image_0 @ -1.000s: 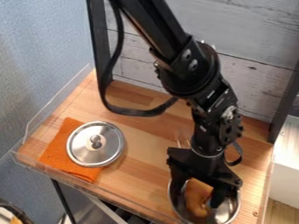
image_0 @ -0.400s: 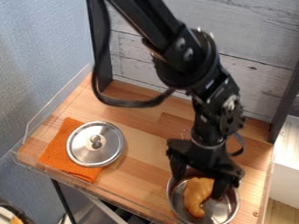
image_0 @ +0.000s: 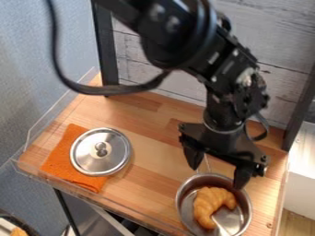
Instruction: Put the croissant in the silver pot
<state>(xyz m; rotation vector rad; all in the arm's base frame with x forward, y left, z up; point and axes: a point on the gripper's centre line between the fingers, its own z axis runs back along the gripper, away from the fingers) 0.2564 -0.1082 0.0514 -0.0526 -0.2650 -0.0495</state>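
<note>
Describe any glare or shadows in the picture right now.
Camera view: bright streaks on the metal lid, with a faint shadow on the table by its lower right edge. Camera view, lower right: shiny reflections inside the pot; the black claw above looks mostly dark.

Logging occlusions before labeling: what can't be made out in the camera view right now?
All camera view:
- Floor of the pot under the croissant: hidden by the croissant.
- Pot's near rim: cut off by bottom edge.
- Orange cloth beneath the lid: hidden by the lid.
- Arm's base: beyond top edge.
- Pale streak beside croissant: too small to identify.
</note>
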